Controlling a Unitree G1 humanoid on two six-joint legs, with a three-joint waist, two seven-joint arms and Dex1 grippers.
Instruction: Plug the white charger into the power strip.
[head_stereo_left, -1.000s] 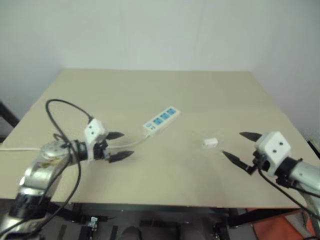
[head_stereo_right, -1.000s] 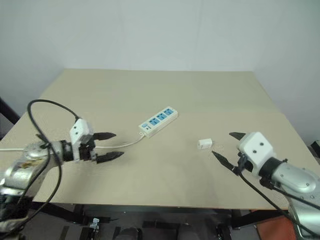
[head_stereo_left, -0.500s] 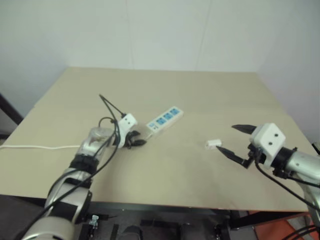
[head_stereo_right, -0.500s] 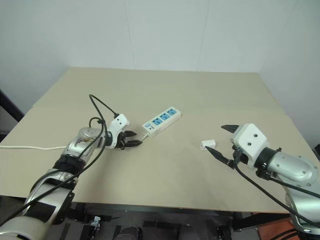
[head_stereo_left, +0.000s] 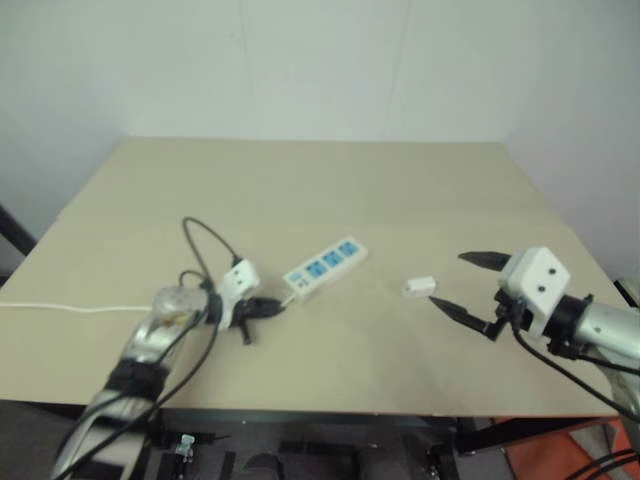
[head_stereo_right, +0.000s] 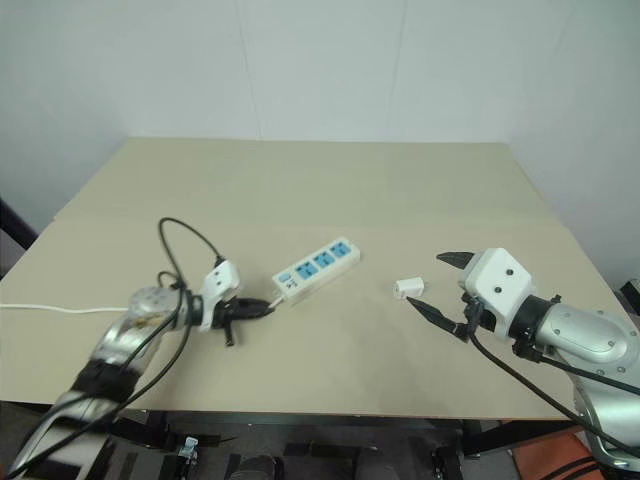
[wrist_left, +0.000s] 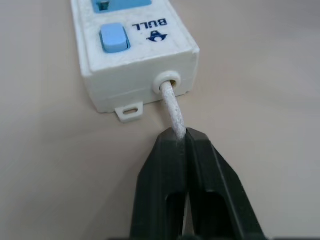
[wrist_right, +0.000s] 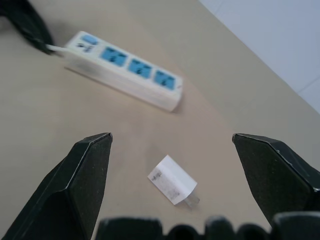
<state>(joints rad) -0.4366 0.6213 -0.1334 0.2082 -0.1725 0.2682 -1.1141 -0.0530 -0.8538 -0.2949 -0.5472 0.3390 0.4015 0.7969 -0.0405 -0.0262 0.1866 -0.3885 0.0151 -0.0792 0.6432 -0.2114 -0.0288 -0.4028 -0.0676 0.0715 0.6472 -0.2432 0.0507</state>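
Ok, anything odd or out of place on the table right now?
One thing: the left claw is pinched on the cord right where it leaves the power strip, not on the strip's body. The charger lies loose on its side, in front of the open right claw.

Both arms: bare silver metal links, black bands at the joints. Each wrist carries a white boxy housing with two small dark dots on its face. Left gripper (head_stereo_right: 250, 309) and right gripper (head_stereo_right: 436, 285): two black tapered fingers each. Black cables loop loosely along both forearms.
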